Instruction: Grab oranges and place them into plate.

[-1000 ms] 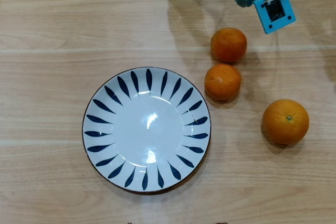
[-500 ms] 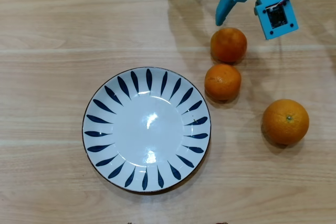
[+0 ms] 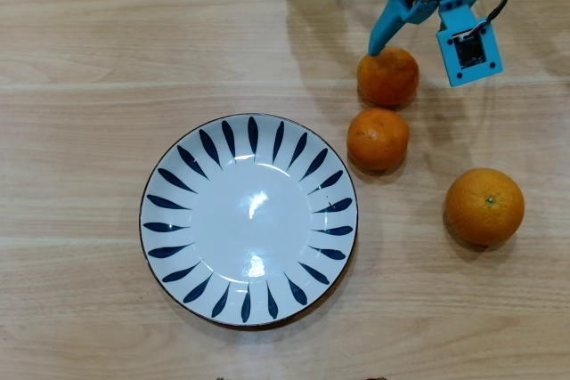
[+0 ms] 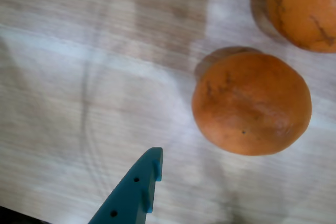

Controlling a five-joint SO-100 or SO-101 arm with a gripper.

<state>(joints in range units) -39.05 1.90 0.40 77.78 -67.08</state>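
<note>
Pale wooden desk (image 3: 107, 51): our blue fingers (image 3: 419, 46) hang spread and empty over the nearest small dimpled orange (image 3: 388, 76); we risk nudging it away.

A home-like dining setting: a light wood-grain table (image 3: 107, 51) bearing a painted plate (image 3: 248, 219) and oranges (image 3: 378, 139).

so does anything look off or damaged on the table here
Nothing stands out. The round white ceramic plate with blue leaf strokes sits flat and empty, intact; the three round orange citrus fruits rest whole on the wood.
</note>
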